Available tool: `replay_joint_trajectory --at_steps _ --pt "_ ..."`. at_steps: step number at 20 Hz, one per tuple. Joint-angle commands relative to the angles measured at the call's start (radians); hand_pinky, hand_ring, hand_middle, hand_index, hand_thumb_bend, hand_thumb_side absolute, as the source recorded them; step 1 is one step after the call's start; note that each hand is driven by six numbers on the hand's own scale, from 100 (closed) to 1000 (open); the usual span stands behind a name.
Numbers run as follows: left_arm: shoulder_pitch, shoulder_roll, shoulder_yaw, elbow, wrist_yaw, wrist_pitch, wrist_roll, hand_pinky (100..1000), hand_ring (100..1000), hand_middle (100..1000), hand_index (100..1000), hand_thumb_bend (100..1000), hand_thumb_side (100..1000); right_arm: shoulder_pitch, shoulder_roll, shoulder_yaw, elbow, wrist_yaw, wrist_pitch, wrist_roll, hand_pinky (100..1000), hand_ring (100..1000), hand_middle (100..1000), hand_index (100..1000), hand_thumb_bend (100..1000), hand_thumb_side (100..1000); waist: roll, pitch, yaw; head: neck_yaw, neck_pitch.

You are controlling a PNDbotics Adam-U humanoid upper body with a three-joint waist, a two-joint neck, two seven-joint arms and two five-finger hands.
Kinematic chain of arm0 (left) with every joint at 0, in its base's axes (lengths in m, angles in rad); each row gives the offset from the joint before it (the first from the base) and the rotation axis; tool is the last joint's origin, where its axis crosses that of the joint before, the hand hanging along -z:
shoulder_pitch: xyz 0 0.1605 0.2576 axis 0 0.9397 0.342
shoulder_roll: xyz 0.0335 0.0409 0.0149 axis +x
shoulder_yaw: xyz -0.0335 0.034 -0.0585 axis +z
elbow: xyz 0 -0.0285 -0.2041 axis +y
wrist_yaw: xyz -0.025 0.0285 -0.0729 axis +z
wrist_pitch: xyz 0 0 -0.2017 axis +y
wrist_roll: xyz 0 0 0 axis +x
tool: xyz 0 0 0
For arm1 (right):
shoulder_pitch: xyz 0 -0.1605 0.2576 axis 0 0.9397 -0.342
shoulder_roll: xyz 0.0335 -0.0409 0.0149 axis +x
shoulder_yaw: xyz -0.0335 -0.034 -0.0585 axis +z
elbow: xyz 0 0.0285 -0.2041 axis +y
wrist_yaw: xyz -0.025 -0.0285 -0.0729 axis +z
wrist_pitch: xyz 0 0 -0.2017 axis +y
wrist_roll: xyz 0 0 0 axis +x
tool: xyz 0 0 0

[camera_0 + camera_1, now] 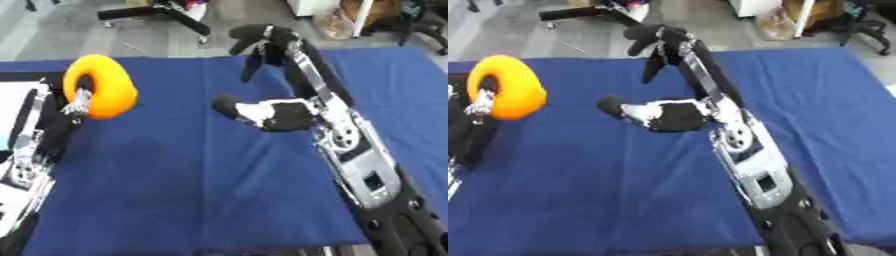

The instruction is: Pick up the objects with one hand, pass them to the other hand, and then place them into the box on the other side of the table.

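An orange ring is held up above the left part of the blue table, and my left hand is shut on its lower edge with silver fingers pinching it. My left arm rises along the left border. My right hand hangs over the middle of the table, open and holding nothing. Its thumb points left toward the ring and its long fingers reach to the table's far edge. A stretch of bare cloth separates the right hand from the ring.
A blue cloth covers the table. The edge of a black box shows at the far left, partly behind my left arm. Beyond the table are a black stand base and cardboard boxes on the floor.
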Motion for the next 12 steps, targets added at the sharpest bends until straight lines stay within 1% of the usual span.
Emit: replay_joint_trajectory --at_steps 1,3,5,8,9,11,12 --pt "-0.018 0.088 0.073 0.028 -0.045 0.034 0.08 574 605 457 433 100 510 -0.004 -0.015 0.001 -0.001 0.007 -0.005 -0.001 500 426 589 773 666 446 0.007 -0.018 0.001 0.093 -0.006" --pt "-0.028 0.136 0.11 0.078 -0.085 0.064 0.132 572 601 456 434 100 507 0.001 -0.017 0.005 0.005 0.007 -0.009 0.007 498 423 586 772 666 443 0.012 -0.021 0.0 0.146 -0.014" --pt "-0.039 0.181 0.141 0.138 -0.12 0.097 0.172 572 597 456 436 100 490 0.007 -0.019 0.007 0.01 0.006 -0.012 0.012 495 419 582 770 665 440 0.016 -0.024 0.0 0.181 -0.019" --pt "-0.058 0.239 0.175 0.241 -0.195 0.155 0.205 575 597 460 445 100 365 0.014 -0.022 0.01 0.016 0.005 -0.015 0.022 492 412 575 768 665 433 0.019 -0.028 0.0 0.213 -0.026" --pt "-0.065 0.253 0.182 0.277 -0.226 0.177 0.208 576 598 461 447 100 346 0.016 -0.022 0.01 0.017 0.004 -0.016 0.025 491 411 575 768 665 433 0.02 -0.029 0.0 0.221 -0.029" --pt "-0.077 0.271 0.19 0.343 -0.289 0.218 0.199 588 610 474 466 100 252 0.019 -0.022 0.012 0.019 0.003 -0.017 0.03 490 408 572 767 664 432 0.02 -0.031 0.0 0.233 -0.033" --pt "-0.083 0.277 0.191 0.374 -0.328 0.238 0.186 598 621 486 481 100 220 0.02 -0.023 0.013 0.02 0.002 -0.016 0.032 489 406 571 767 664 431 0.02 -0.032 -0.001 0.238 -0.035"
